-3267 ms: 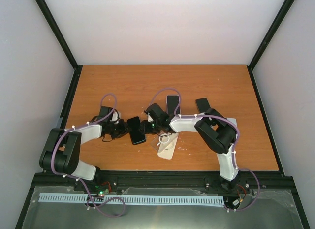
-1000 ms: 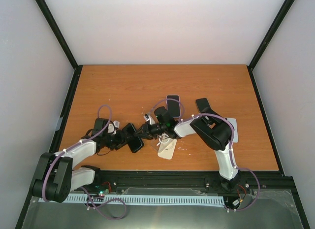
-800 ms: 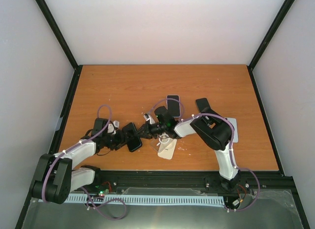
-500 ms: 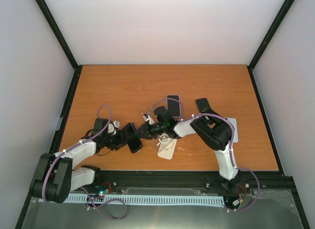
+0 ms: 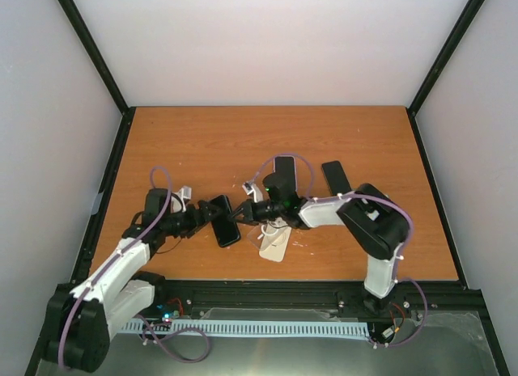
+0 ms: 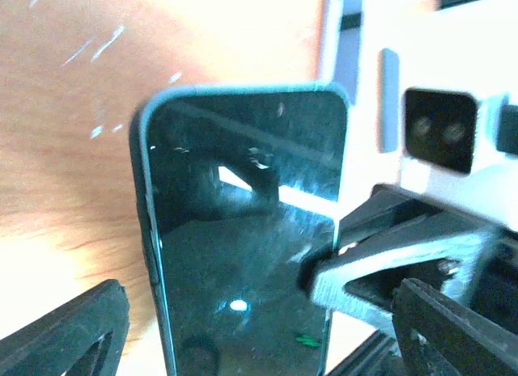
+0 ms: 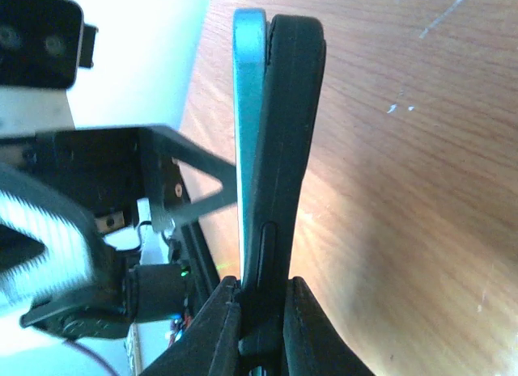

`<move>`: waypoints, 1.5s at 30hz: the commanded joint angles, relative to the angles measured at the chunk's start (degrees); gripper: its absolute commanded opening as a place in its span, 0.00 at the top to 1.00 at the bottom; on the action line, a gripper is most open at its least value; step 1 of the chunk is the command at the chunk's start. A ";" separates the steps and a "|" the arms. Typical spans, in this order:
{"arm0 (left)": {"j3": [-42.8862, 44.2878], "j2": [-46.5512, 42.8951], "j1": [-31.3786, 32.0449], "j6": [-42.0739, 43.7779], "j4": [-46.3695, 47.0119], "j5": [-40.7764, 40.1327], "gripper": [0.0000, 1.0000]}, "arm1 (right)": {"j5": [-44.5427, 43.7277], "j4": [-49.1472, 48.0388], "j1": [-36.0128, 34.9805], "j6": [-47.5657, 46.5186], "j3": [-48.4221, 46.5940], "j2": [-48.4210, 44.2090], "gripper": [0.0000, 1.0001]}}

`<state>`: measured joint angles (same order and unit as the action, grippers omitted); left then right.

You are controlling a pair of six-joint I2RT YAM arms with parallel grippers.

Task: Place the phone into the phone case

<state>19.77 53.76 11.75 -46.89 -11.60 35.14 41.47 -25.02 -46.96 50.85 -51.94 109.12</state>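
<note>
- Looks like a hand-off, as far as I can judge. The right gripper is pinched tight on one long edge of the phone. The left gripper has its jaws spread wide on either side of it and isn't touching.
- The phone sits lower-left of centre in the top view, right between the two grippers. It's lifted off the table.
- Its long axis runs upper left to lower right in the top view, not far off straight up-down. The dark screen faces the left wrist camera, and the right wrist camera sees it edge-on (teal edge against a thicker black layer, can't tell what the black part is).
- The pale case lies just right of the phone and slightly lower, apart from it, so the phone isn't in yet.
- Next move, my guess: take the phone over the case, match its long axis to the case's, lay it flat screen-up and press it in. The left gripper is free to steady the case.
</note>
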 commanded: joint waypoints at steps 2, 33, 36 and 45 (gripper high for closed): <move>6.38 -8.38 0.11 -1.69 -2.37 0.63 0.07 | 0.89 -7.09 1.98 -6.35 6.07 -11.58 0.91; 2.03 -11.85 0.29 -22.70 41.27 23.63 0.18 | -1.82 -10.75 1.96 -25.62 14.79 -38.85 0.91; 2.79 -10.79 0.26 -19.38 39.13 22.49 0.27 | -3.50 -11.29 1.96 -28.48 15.22 -37.21 0.91; 6.73 -12.78 0.21 -10.02 18.98 7.29 0.28 | -13.38 -14.01 1.92 -40.21 18.31 -32.17 0.93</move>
<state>23.00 42.92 11.75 -62.52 16.62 51.31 33.82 -31.99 -44.75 17.61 -34.30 75.02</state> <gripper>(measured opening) 0.709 0.107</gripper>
